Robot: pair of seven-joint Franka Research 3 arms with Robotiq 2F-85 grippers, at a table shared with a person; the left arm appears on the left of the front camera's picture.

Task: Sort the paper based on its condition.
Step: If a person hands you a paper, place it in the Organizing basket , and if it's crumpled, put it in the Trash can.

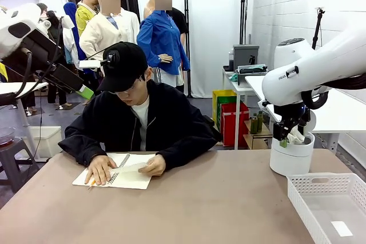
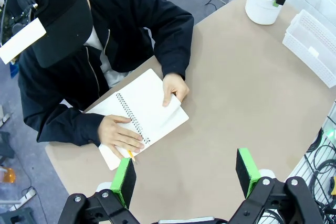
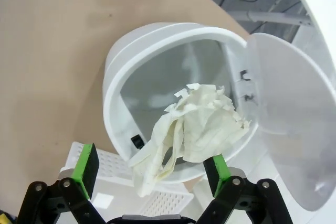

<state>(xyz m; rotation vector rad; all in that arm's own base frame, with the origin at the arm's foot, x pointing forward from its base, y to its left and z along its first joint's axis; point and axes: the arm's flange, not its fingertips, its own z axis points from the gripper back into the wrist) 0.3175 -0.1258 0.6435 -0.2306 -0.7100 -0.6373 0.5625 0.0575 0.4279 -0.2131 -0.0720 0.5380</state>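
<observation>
A crumpled sheet of cream paper (image 3: 197, 124) drops loose at the mouth of the white bin (image 3: 113, 103). My right gripper (image 3: 152, 170) is open just above it, green pads apart on either side and touching nothing. From the front, that gripper (image 1: 289, 136) sits right over the bin (image 1: 291, 155) at the table's right. At the far side, a person rests both hands on an open spiral notebook (image 1: 128, 171), one hand lifting a page (image 2: 173, 100). My left gripper (image 2: 185, 177) is open, high above the table.
A white slotted basket (image 1: 309, 190) stands at the front right corner with one flat slip of paper (image 1: 342, 228) inside. The bin's lid (image 3: 294, 119) is swung open. A pencil (image 2: 129, 155) lies under the person's hand on the notebook. Bare tabletop (image 1: 217, 210) spans the middle.
</observation>
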